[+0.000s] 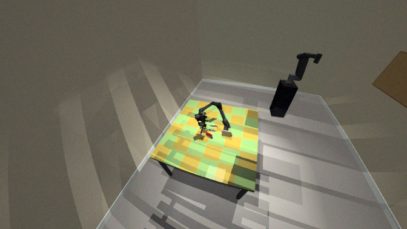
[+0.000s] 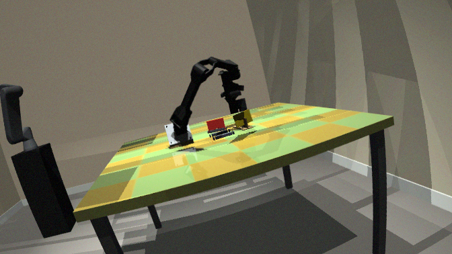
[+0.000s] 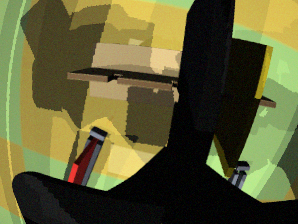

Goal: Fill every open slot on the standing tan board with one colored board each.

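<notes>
The gripper (image 2: 236,107) (image 1: 202,125) points down over the tan board, shut on a dark board (image 2: 241,105) (image 3: 211,65). That board looks nearly black, and the fingers and shadow hide its notch. The tan board (image 3: 97,77) stands on edge across the wrist view, with one notch showing left of the gripper. The yellow board (image 3: 245,75) (image 2: 248,115) stands crosswise to it at its right part. The red board (image 3: 76,172) (image 2: 215,124) (image 1: 209,134) stands in its holder. Whether the dark board touches the tan board cannot be told.
Empty holders (image 2: 223,135) (image 1: 213,126) stand beside the red board; the end of one holder (image 3: 241,171) shows in the wrist view. A pale plate (image 2: 170,135) (image 1: 226,133) stands by the arm's base. A dark pedestal (image 1: 283,98) (image 2: 44,191) is beyond the table.
</notes>
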{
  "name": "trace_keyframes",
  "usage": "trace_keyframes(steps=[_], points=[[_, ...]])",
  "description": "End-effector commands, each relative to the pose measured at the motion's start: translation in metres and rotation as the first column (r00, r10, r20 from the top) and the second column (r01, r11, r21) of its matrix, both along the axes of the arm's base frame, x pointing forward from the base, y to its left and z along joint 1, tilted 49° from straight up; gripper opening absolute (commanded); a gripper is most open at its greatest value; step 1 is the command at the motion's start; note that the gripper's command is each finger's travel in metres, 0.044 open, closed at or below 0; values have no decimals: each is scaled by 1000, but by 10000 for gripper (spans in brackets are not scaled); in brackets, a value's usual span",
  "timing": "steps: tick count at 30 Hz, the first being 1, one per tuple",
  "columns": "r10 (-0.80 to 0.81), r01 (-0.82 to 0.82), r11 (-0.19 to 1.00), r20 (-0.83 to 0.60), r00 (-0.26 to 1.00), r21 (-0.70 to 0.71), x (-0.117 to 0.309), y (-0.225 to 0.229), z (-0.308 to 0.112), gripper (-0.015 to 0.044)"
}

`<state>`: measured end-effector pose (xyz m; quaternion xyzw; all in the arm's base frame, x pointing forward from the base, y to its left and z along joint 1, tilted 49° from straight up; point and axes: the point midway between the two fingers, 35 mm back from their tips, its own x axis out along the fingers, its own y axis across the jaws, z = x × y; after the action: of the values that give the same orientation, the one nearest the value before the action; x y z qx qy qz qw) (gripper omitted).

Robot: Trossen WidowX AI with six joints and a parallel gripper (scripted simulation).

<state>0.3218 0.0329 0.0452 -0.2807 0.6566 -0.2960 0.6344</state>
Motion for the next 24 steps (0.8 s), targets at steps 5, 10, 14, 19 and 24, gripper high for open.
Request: trace_keyframes(steps=[5,10,14,19,24], points=[[4,-4,1000,-3,1000,-6,-1,-11,-9,0],[4,-4,1000,-3,1000,-6,-1,-13,-11,0],[4,-4,1000,-3,1000,-6,-1,-15,-13,0],[4,-4,1000,-3,1000,-7,-1,-18,-15,0],[4,-4,1000,-3,1000,-7,-1,-21,-18,0]])
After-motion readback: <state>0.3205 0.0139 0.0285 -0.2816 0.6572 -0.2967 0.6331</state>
